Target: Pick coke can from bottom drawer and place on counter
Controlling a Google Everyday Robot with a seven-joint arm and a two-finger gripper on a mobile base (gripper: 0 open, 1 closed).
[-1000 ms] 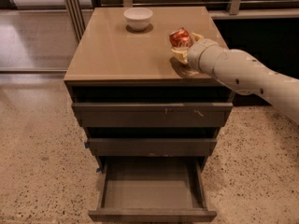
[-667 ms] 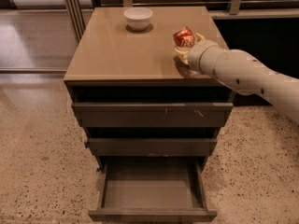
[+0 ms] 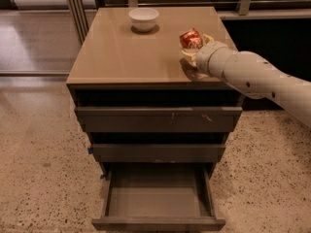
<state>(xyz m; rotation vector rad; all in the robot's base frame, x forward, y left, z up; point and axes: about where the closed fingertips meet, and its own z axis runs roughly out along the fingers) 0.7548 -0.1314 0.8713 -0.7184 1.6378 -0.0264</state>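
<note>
The claw (image 3: 194, 51) is opening around the coke can (image 3: 191, 39), tilted, over the counter (image 3: 126, 57), right side. White bowl (image 3: 144, 18) sits left of the claw, further back; bottom drawer (image 3: 158, 198) hangs open well below it.

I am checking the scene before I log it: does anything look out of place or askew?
Two things. The can is tilted, not upright, in the gripper over the right side of the counter. The bottom drawer stands pulled out, with nothing visible in it. The bowl sits upright at the back.
</note>
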